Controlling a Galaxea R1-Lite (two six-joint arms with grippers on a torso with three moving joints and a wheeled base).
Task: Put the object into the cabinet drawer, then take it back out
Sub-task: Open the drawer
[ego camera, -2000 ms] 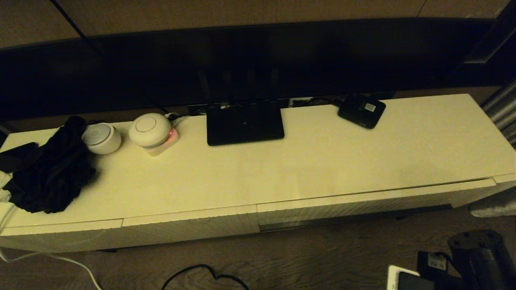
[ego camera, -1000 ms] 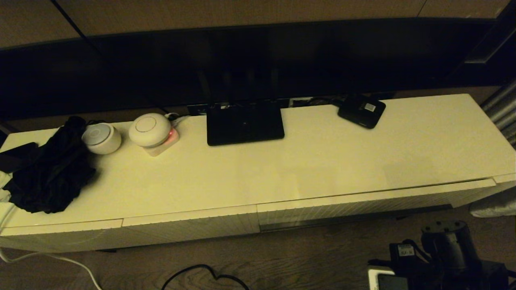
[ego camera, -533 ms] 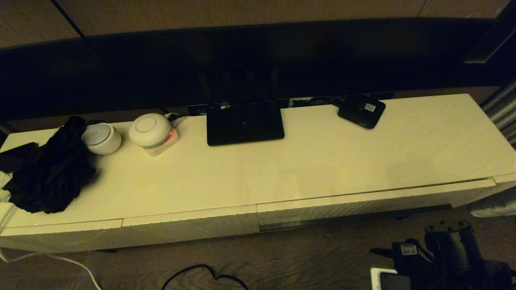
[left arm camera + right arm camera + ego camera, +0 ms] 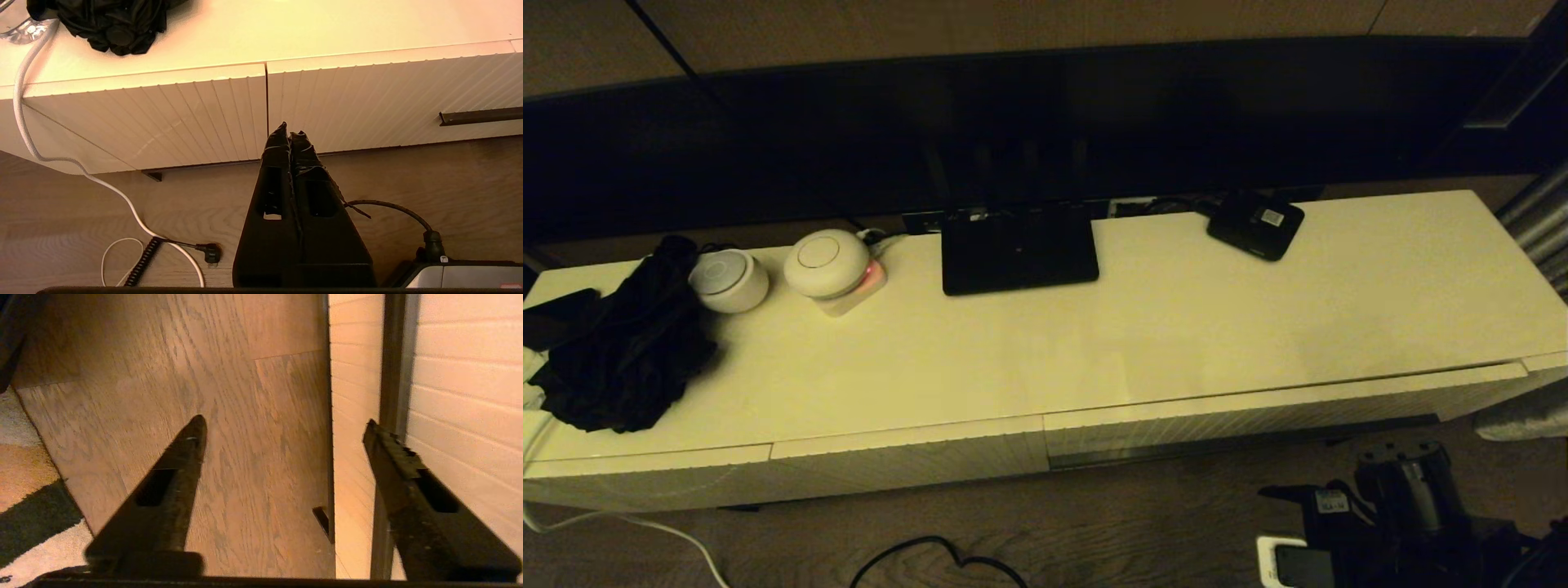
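Observation:
The black divided box with red packets shows in no view. The wide ribbed cream drawer (image 4: 1282, 408) sits pushed in at the cabinet's right half, a dark handle strip (image 4: 1241, 445) under its front. My right arm (image 4: 1409, 494) hangs low over the floor in front of that drawer. In the right wrist view my right gripper (image 4: 284, 424) is open and empty, one of its fingers (image 4: 392, 453) in front of the dark handle strip (image 4: 392, 355) on the ribbed front (image 4: 461, 375). My left gripper (image 4: 289, 131) is shut and empty, low before the seam between two drawer fronts.
On the cabinet top (image 4: 1176, 327) lie a flat black router (image 4: 1018, 249), a small black device with a white label (image 4: 1255, 222), two white round devices (image 4: 827, 261), and a black cloth (image 4: 621, 343). Cables (image 4: 939, 555) run over the wood floor; a rug (image 4: 24, 490) lies nearby.
My right arm has come up from the bottom right corner and shifted left, closer to the wide drawer's front. Nothing on the cabinet has moved.

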